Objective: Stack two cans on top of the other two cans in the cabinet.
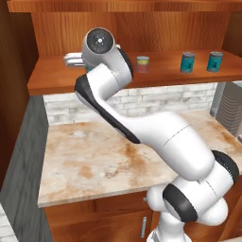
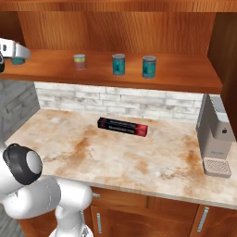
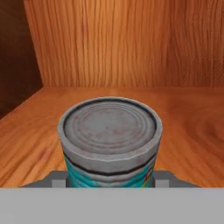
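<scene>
My gripper (image 1: 73, 60) reaches to the far left end of the cabinet (image 1: 56, 78) shelf and is shut on a teal can (image 3: 109, 140). In the hand view the can's grey lid fills the middle, with a finger pad (image 3: 59, 178) on each side of it and the wooden back panel (image 3: 131, 43) behind. The right base view shows the gripper (image 2: 14, 52) with the teal can (image 2: 17, 60) just under it. Further right on the shelf stand a yellow and red can (image 1: 142, 64) and two teal cans (image 1: 187, 62) (image 1: 214, 61), each upright and apart.
A long black-and-red box (image 2: 122, 126) lies on the stone counter (image 2: 92, 152) below the shelf. A grey coffee machine (image 2: 215, 139) stands at the counter's right end. The cabinet's dark side wall (image 3: 17, 57) is close on the held can's left.
</scene>
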